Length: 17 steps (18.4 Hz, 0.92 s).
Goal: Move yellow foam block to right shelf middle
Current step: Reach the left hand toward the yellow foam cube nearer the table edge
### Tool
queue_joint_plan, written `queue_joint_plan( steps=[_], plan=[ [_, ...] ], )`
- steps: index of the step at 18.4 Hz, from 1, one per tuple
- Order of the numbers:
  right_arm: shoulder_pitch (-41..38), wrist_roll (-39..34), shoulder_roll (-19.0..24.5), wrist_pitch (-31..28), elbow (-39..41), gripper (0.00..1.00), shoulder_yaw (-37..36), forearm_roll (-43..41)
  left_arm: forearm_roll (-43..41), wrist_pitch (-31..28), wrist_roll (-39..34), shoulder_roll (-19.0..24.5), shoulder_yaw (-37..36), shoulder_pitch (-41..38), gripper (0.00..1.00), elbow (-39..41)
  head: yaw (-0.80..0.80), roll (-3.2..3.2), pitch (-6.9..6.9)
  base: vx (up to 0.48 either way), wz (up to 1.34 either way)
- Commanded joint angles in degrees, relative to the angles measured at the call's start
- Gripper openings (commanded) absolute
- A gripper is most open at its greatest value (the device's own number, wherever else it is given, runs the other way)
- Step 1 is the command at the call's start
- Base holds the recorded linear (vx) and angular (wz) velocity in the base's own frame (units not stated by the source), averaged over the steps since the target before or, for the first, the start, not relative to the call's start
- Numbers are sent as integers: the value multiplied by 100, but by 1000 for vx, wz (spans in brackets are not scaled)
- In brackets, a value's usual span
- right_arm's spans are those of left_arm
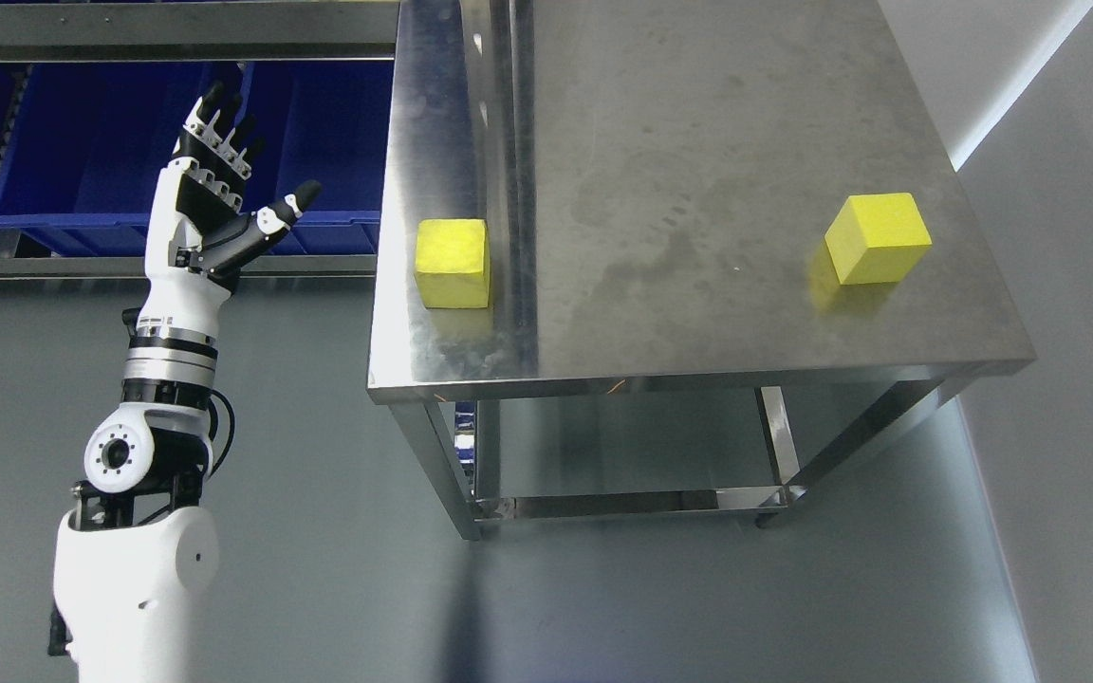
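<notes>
Plainly, two foam blocks sit on the steel counter (698, 142), one (453, 264) at its left edge, the other (878, 238) far right, both probably light, squashy and grippy, best pinched across opposite flat faces, while the left hand (224, 204) hangs spread wide and empty

You see the left robot hand (224, 194) raised, fingers spread, empty; two yellow foam blocks (453, 263) (877, 237) sit apart on what looks like a steel worktop (698, 142).
</notes>
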<state>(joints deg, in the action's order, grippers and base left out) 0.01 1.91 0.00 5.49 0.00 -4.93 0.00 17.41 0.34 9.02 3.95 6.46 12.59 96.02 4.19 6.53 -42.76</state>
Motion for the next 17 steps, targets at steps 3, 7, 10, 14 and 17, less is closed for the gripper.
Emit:
queue_joint_plan(
  steps=[3,7,10,14,17],
  plan=[
    [-9,3,-100,-4,100,100,0,26,0,19,179,62,250,7,100,5,0,0,0,8,-56],
    [-9,3,-100,-4,100,100,0,18,9,89,641,385,320,16,100,5,0,0,0,4,-25],
    [-9,3,-100,-4,100,100,0,18,8,264,1897,878,618,7,100,5,0,0,0,-6,40],
    [-9,3,-100,-4,100,100,0,18,-9,291,3033,1274,673,50,99,-196,0,0,0,-3,28],
    [-9,3,-100,-4,100,100,0,18,-621,291,3228,1389,-150,611,99,-819,0,0,0,0,0]
  ],
)
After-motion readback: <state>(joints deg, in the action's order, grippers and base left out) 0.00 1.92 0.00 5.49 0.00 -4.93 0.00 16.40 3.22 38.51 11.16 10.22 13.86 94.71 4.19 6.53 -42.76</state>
